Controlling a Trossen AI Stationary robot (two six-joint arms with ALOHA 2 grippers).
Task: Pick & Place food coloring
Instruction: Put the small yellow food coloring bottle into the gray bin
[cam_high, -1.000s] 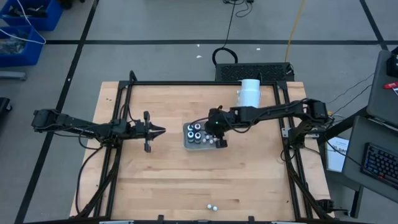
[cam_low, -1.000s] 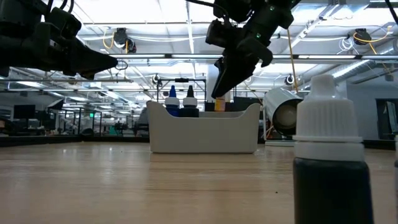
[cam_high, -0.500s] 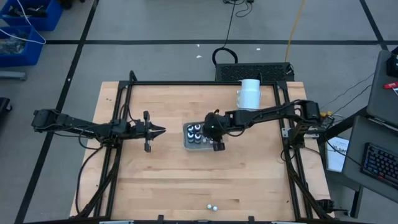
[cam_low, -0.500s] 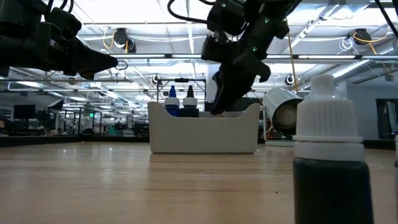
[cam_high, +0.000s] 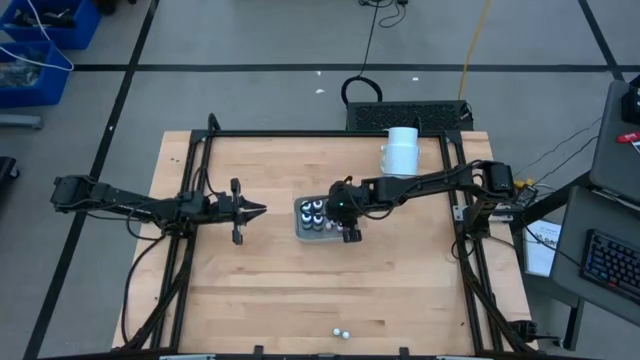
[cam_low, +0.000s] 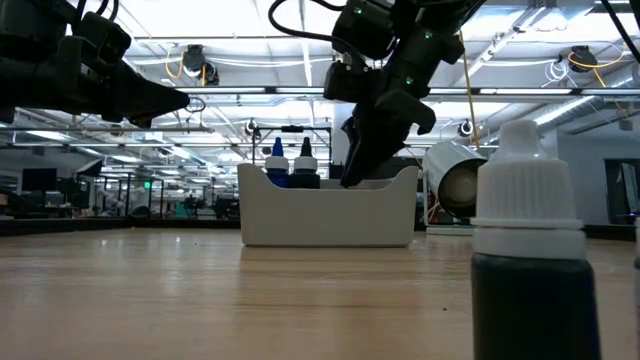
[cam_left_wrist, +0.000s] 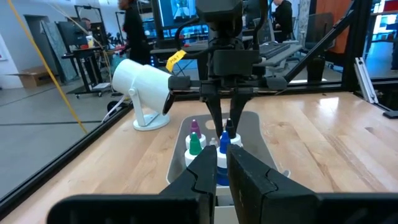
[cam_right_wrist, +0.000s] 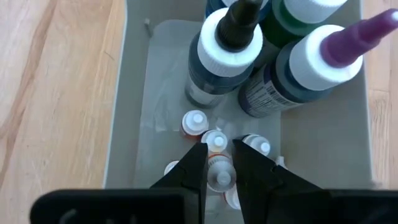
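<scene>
The pale grey tray (cam_high: 303, 220) stands mid-table. It holds taller dark bottles with white collars (cam_right_wrist: 230, 56) and several small white-capped food coloring bottles (cam_right_wrist: 195, 121) on its floor. My right gripper (cam_high: 346, 228) reaches down inside the tray's right part (cam_right_wrist: 219, 155), slightly open around one small bottle. Two more small bottles (cam_high: 341, 332) stand on the table by its near edge; one fills the low view's right side (cam_low: 528, 250). My left gripper (cam_high: 255, 210) hovers shut, left of the tray, touching nothing. My right gripper has a small white-capped bottle (cam_right_wrist: 221, 177) between its two fingers (cam_right_wrist: 194, 167), coming from above and pointing down into the tray. The bottle stands upright there, just above or among the other small bottles. Whether it rests on the tray floor, I cannot tell.
A large white cylinder (cam_high: 402, 150) lies on its side near the table's far right corner, behind the tray (cam_low: 455, 180). A black frame (cam_high: 195, 180) borders the table's left, right and far sides. Bare wood lies between the tray and the near edge.
My right gripper has moved slightly toward the table's left and come down, from above the tray's rim to inside the tray, mostly in the first half second. The left arm has kept still.
</scene>
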